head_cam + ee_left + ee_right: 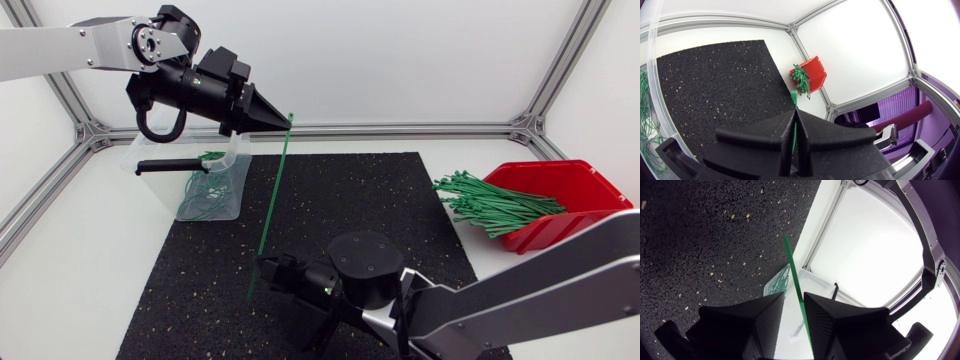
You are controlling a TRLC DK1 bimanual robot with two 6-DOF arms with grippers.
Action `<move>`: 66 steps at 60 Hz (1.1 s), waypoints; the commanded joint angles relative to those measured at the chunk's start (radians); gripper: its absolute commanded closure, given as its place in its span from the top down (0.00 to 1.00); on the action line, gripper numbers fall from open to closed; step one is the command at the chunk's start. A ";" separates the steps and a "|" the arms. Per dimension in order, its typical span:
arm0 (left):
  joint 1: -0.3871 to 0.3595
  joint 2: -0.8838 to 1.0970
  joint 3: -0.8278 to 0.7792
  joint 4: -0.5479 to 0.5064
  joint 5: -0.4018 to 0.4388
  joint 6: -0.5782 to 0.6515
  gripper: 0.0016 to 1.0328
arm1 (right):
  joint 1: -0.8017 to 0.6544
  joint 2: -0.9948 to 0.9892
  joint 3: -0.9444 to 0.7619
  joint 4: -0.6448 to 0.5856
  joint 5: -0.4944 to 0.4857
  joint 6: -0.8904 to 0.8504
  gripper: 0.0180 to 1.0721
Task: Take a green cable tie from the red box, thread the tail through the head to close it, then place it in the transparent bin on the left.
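Observation:
A long green cable tie point(275, 190) stands almost upright over the black mat, still straight. My left gripper point(288, 121) is shut on its upper end, beside the transparent bin point(235, 160); in the left wrist view the green strip point(794, 100) shows in the seam of the closed fingers point(775, 135). My right gripper point(262, 267) is low over the mat at the tie's lower part. In the right wrist view the tie point(792, 265) runs between its fingers point(765, 312), along one of them, with a gap on the other side. The red box point(560, 195) is at the right.
A bundle of loose green ties point(490, 205) spills over the red box's front lip. The transparent bin holds several closed green ties point(205, 190) and has a black handle point(170, 166). The black mat point(350, 220) covers the table's middle. Aluminium frame rails point(400, 130) edge the table.

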 commanded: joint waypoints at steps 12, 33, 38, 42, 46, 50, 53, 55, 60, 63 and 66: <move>-0.008 -0.006 -0.014 -0.014 0.015 0.019 0.03 | 0.018 0.018 -0.007 0.010 -0.008 -0.032 0.21; -0.016 -0.008 -0.026 -0.014 0.015 0.025 0.03 | 0.018 0.018 0.012 0.010 -0.008 -0.032 0.05; -0.016 -0.009 -0.032 -0.016 0.015 0.033 0.03 | 0.022 0.015 0.015 0.010 -0.005 -0.032 0.05; -0.014 -0.014 -0.042 -0.020 0.015 0.045 0.03 | 0.022 0.011 0.027 0.009 0.010 -0.032 0.05; -0.013 -0.023 -0.052 -0.022 0.015 0.059 0.03 | 0.018 0.006 0.046 0.007 0.024 -0.024 0.05; -0.010 -0.035 -0.062 -0.022 0.015 0.065 0.03 | 0.022 -0.005 0.050 0.006 0.035 0.014 0.05; -0.005 -0.049 -0.069 -0.022 0.015 0.074 0.03 | 0.029 -0.025 0.055 -0.005 0.055 0.060 0.05; -0.004 -0.055 -0.075 -0.022 0.015 0.079 0.03 | 0.029 -0.037 0.056 -0.013 0.062 0.082 0.05; 0.009 -0.083 -0.097 -0.022 0.015 0.094 0.03 | 0.041 -0.077 0.065 -0.066 0.095 0.165 0.05; 0.010 -0.092 -0.106 -0.020 0.013 0.100 0.03 | 0.049 -0.097 0.069 -0.102 0.119 0.212 0.05; 0.015 -0.101 -0.117 -0.020 0.013 0.108 0.03 | 0.058 -0.109 0.069 -0.120 0.141 0.255 0.05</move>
